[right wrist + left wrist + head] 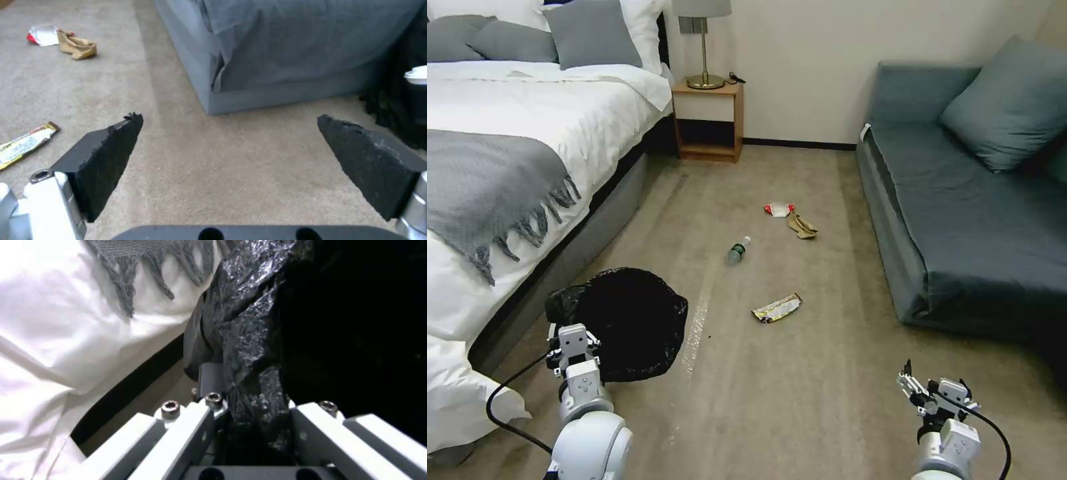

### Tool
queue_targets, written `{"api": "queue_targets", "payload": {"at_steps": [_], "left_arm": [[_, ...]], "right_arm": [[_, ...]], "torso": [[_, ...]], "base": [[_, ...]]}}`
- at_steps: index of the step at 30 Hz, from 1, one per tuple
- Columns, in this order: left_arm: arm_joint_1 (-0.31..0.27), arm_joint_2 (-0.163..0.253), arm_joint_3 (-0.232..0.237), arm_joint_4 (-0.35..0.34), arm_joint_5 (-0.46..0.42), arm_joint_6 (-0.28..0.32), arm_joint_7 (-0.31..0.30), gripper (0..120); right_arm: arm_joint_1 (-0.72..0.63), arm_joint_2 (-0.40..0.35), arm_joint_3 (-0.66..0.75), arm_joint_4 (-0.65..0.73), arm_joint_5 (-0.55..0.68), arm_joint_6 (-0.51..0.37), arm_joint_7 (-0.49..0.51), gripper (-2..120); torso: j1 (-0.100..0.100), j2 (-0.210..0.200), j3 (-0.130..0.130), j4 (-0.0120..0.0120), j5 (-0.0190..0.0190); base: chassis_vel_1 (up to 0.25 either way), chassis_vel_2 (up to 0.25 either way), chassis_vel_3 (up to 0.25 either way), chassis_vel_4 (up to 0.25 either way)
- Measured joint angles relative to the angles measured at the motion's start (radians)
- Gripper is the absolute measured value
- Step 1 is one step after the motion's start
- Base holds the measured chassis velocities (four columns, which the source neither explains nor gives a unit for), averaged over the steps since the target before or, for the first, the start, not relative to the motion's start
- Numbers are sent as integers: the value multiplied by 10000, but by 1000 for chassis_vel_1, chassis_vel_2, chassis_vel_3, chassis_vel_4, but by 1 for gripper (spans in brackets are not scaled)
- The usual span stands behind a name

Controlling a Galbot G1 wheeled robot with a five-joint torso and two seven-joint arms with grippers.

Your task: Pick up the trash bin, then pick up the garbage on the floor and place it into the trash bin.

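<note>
The trash bin [627,323], hidden under its crinkled black bag, is held up off the carpet beside the bed. My left gripper [570,337] is at the bin's near left rim; in the left wrist view the jaws are shut on the bunched bag and rim [258,413]. My right gripper [937,390] hangs open over bare carpet at the lower right, holding nothing. The garbage lies on the floor ahead: a yellow-silver wrapper [776,308], a clear bottle [738,250], a red-and-white packet [778,209] and a tan scrap [802,227]. In the right wrist view, wrapper [24,145], packet [42,34] and scrap [78,46] lie beyond the open fingers.
A white bed [494,167] with a grey fringed throw runs along the left. A blue-grey sofa [960,220] lines the right side. A wooden nightstand [707,120] with a lamp stands at the back wall. Open carpet lies between bed and sofa.
</note>
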Motion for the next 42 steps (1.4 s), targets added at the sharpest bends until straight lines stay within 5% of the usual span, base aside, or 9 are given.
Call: {"api": "queue_targets", "payload": {"at_steps": [21, 42], "left_arm": [[-78, -62, 45, 383, 4, -347, 20, 3], [-9, -7, -18, 421, -54, -515, 24, 3]], "right_arm": [[-58, 92, 42, -227, -56, 434, -89, 100], [-164, 186, 81, -329, -210, 652, -76, 100]], "torso": [[0, 0, -1, 0, 0], [0, 0, 0, 0, 0]], "base": [[-4, 7, 4, -2], [-110, 111, 109, -111]]}}
